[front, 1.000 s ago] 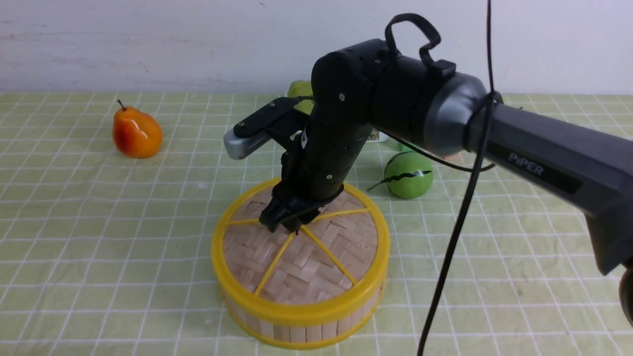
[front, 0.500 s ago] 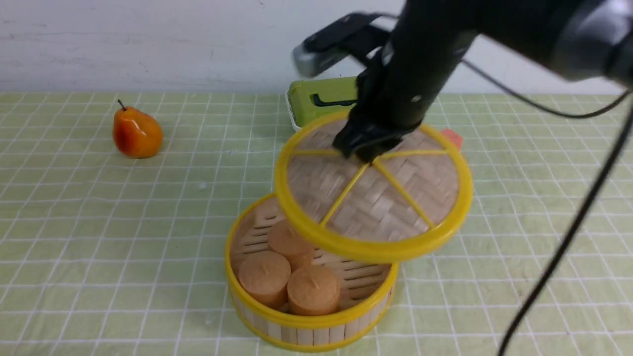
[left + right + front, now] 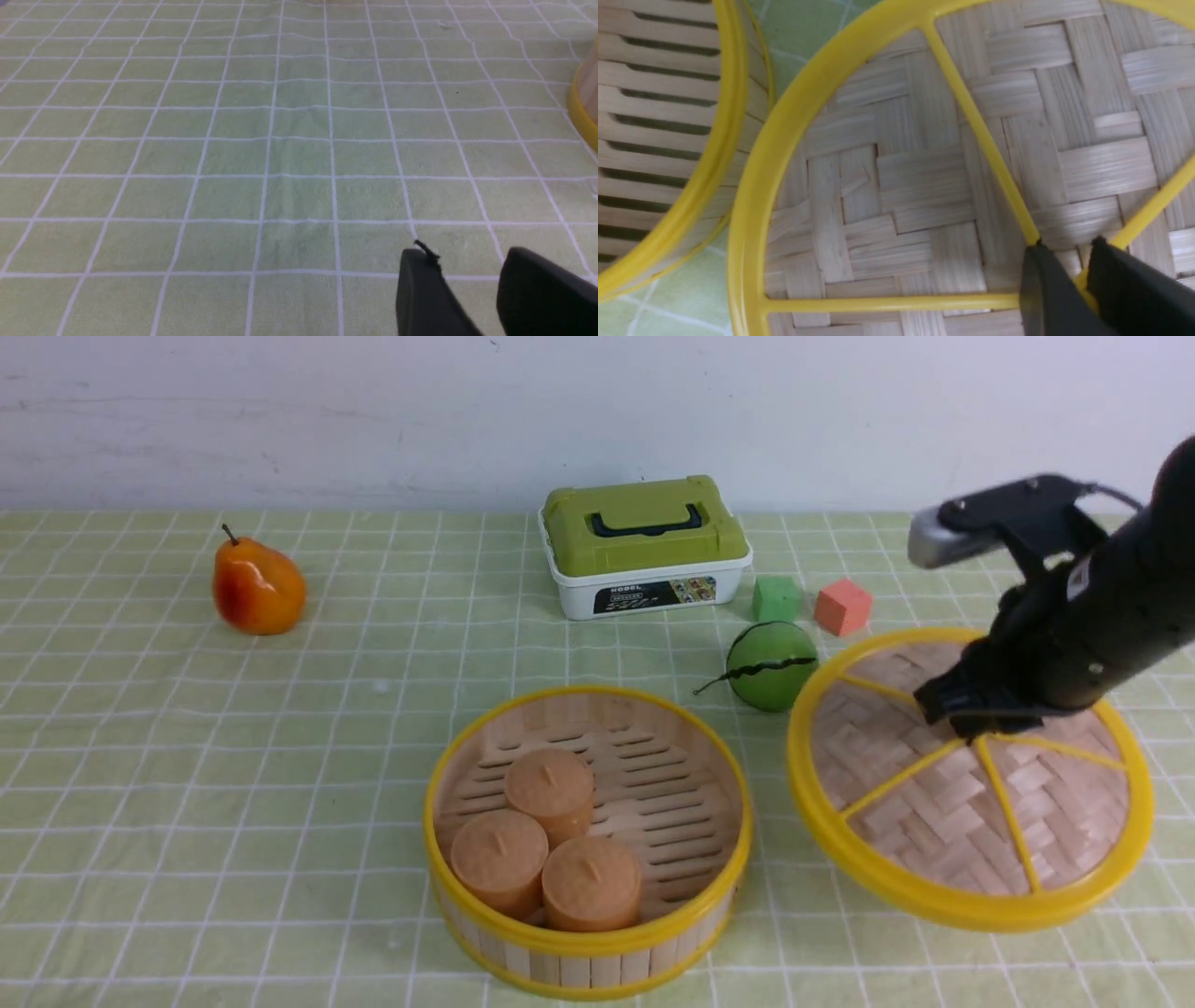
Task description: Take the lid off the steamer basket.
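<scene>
Front view: right fingers (image 3: 957,707) clamped on the centre knob (image 3: 1083,282) of the lid (image 3: 934,821), tilted just right of the uncovered steamer basket (image 3: 579,947) (three brown cakes (image 3: 551,789) inside); left fingers (image 3: 423,294) slightly apart over the surface (image 3: 233,140)

You can read one text only: "NOBEL", on the dark label strip (image 3: 651,595) across the front of the white box with the green lid (image 3: 644,527). The finer print beside it is too small to read.
</scene>
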{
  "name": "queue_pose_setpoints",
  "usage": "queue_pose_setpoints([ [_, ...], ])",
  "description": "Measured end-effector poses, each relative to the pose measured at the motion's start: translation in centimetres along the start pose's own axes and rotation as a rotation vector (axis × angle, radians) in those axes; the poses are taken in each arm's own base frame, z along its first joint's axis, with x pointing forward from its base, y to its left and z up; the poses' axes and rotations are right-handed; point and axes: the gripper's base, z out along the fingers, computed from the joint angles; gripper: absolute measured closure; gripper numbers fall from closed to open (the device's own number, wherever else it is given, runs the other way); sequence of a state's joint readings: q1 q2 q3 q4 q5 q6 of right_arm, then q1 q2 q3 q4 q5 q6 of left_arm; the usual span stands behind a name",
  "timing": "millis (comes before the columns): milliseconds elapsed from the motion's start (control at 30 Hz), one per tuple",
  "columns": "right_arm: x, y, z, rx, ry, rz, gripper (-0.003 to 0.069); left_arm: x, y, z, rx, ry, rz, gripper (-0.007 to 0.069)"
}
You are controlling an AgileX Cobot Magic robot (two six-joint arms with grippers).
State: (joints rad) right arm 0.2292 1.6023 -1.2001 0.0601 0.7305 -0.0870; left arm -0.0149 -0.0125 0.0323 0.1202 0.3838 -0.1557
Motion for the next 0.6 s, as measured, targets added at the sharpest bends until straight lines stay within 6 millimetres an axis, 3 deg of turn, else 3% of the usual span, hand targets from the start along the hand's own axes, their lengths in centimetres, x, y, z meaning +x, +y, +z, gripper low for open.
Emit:
queue_pose_setpoints([
  [167,0.5,-0.1,3.8,-0.008,0.023,0.021,0.0570,0.0,0.0,0.0,0.000,0.000,0.000,0.0386],
  [300,0.5,-0.1,5.4,-0.009,0.024,0.034,0.0477,0.0,0.0,0.0,0.000,0.000,0.000,0.0386],
  [333,0.5,-0.1,5.3,-0.009,0.021,0.049,0.0414,0.0,0.0,0.0,0.000,0.000,0.000,0.0386],
  [400,0.4,-0.1,4.6,-0.010,0.016,0.056,0.0337,0.0,0.0,0.0,0.000,0.000,0.000,0.0386],
  [467,0.3,0.0,3.1,-0.011,-0.004,0.055,0.0306,0.0,0.0,0.0,0.000,0.000,0.000,0.0386],
  [533,0.0,0.1,0.5,-0.011,-0.061,0.048,0.0307,0.0,0.0,0.0,0.000,0.000,0.000,0.0386],
  [600,-0.3,0.2,-3.3,-0.009,-0.162,0.035,0.0349,0.0,0.0,0.0,0.000,0.000,0.000,0.0386],
])
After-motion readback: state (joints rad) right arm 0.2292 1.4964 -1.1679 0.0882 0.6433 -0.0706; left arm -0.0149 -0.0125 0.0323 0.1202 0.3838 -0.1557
